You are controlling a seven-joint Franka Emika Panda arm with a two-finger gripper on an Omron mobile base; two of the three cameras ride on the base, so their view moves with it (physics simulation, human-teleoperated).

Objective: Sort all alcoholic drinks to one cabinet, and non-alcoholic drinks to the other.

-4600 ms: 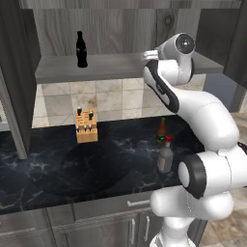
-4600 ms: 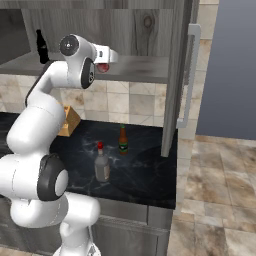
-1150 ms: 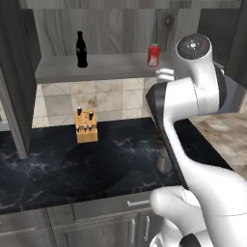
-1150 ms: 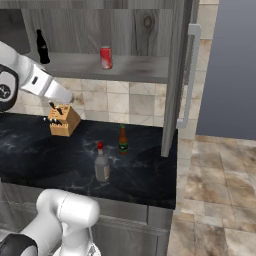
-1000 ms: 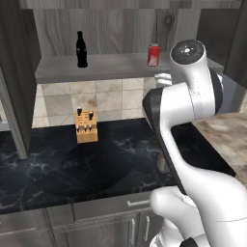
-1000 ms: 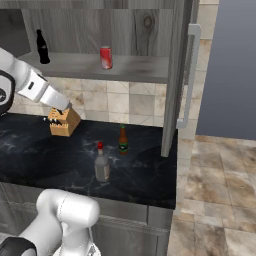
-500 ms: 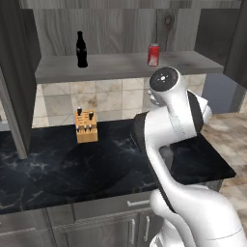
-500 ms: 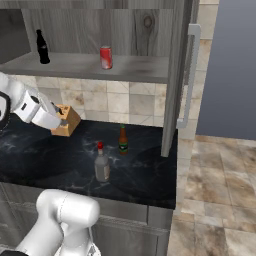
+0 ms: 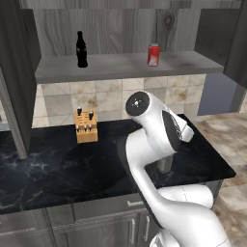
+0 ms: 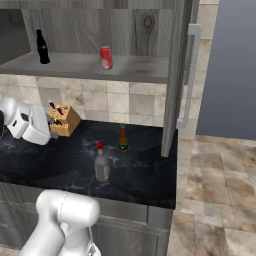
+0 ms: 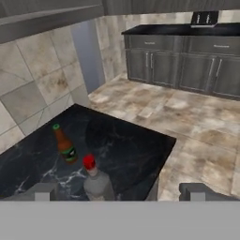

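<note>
Folding down from shelf height, the arm has swung low over the counter [image 10: 150, 175] since the earlier frames, leaving the red soda can [image 10: 105, 57] on the open cabinet shelf [image 10: 135, 70], well right of the black cola bottle [image 10: 42, 46]. Both alcoholic bottles stand upright on the counter: the clear-grey bottle [image 11: 97, 180] stands well beyond the gripper's widely parted, empty fingertips [image 11: 43, 191], lower and left of where the hand points, with the slim green-brown bottle [image 11: 63, 144] just beyond and to the left. A straight advance along the hand's axis would likely pass above and to the right of both.
</note>
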